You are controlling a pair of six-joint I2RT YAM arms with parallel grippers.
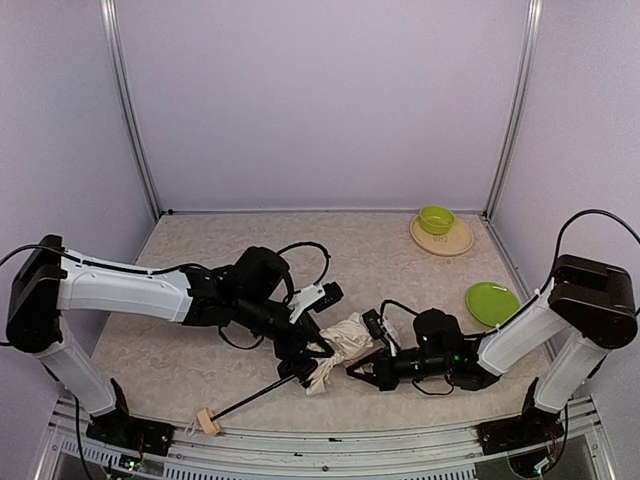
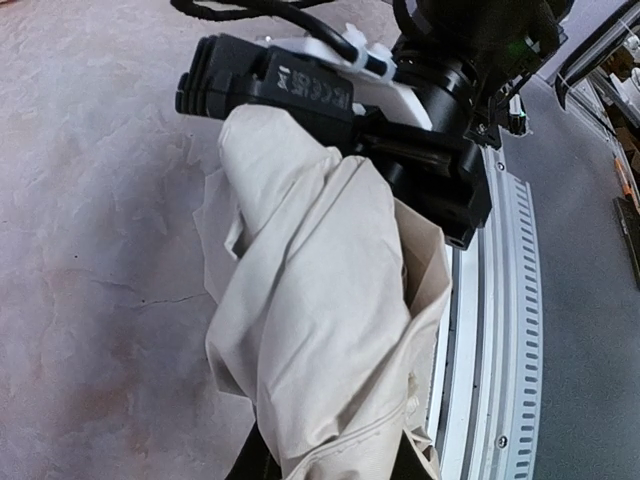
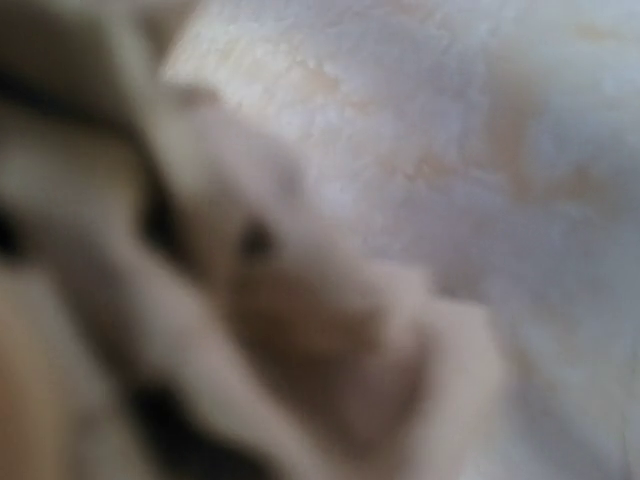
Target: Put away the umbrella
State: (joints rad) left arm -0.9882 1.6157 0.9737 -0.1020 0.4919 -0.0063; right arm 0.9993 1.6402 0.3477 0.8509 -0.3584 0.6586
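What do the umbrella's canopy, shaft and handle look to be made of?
The umbrella canopy looks like thin woven cloth, matte cream: it creases and folds softly. The shaft is thin, straight and black, probably metal; too small to be sure. The handle is matte beige, plastic or wood; I cannot tell which.

Even light — right wrist seemingly defocused.

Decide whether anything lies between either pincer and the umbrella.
Nothing visible does. The left pincer and the right pincer both sit at the umbrella, one on each side of its bundled fabric.
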